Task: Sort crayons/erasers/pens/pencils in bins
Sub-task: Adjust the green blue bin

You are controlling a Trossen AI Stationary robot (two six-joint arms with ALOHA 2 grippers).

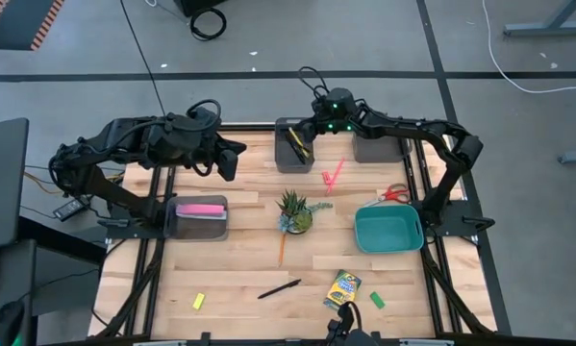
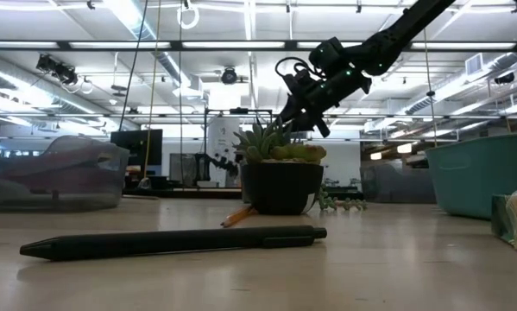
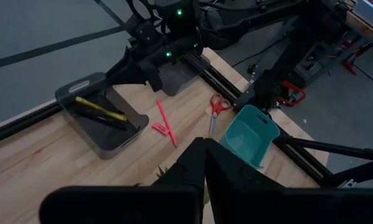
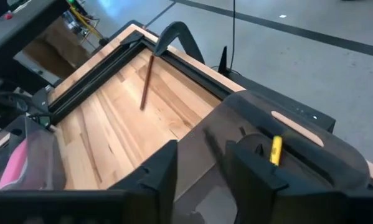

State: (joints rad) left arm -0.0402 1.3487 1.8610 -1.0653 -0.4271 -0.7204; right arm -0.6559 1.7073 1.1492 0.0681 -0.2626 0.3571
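Note:
My right gripper (image 1: 312,133) hovers open over the darker grey bin (image 1: 294,145) at the far edge. A yellow pen (image 4: 275,150) and a black pen (image 3: 94,114) lie in that bin. A blurred dark stick (image 4: 212,144) shows just past the open fingers. On the table lie another black pen (image 1: 280,288), a pink pencil, a small pink eraser, an orange pencil (image 1: 281,252), the crayon box (image 1: 343,288), a green eraser (image 1: 377,300) and a yellow eraser (image 1: 198,301). My left gripper (image 3: 205,167) waits shut and empty, high over the far left.
A potted plant (image 1: 294,211) stands mid-table. A grey bin (image 1: 201,217) with a long pink bar sits at the left, another grey bin (image 1: 376,146) at the far right and the teal bin (image 1: 388,231) at the right. Red scissors (image 1: 395,194) lie beside the teal bin.

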